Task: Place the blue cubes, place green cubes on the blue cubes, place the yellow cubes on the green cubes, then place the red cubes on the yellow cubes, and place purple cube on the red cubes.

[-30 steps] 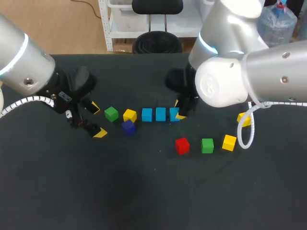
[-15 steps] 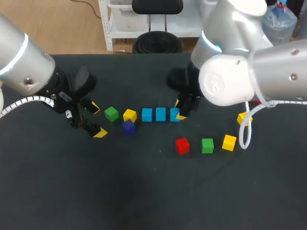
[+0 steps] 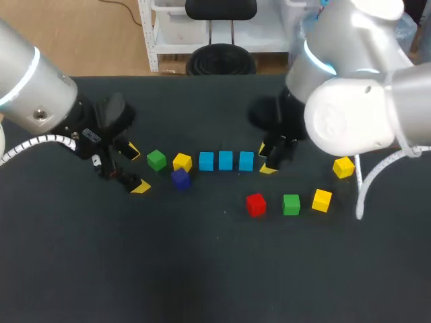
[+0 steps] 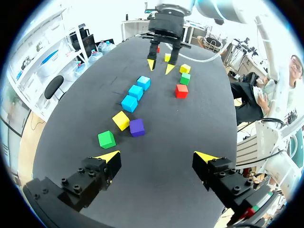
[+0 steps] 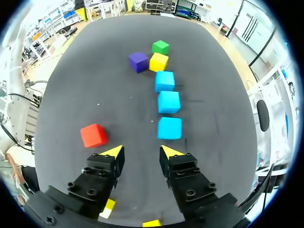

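Hovering with fingers parted and empty, the right gripper point(image 5: 140, 151) has the nearest blue cube point(image 5: 169, 128) just ahead.

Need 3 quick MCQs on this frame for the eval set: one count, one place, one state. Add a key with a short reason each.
1. How many blue cubes stand in the row?
A) two B) three C) four

2. Where is the purple cube?
A) lying beside the yellow cube past the row's end
B) stacked on a blue cube
C) held in a gripper

3. The right gripper is:
A) shut on a blue cube
B) shut with nothing in it
C) open and empty

Key:
1 B, since the head view and both wrist views show three in a line.
2 A, since it sits low by that yellow cube, clear of both grippers.
3 C, since the right wrist view shows it partly open with nothing between.
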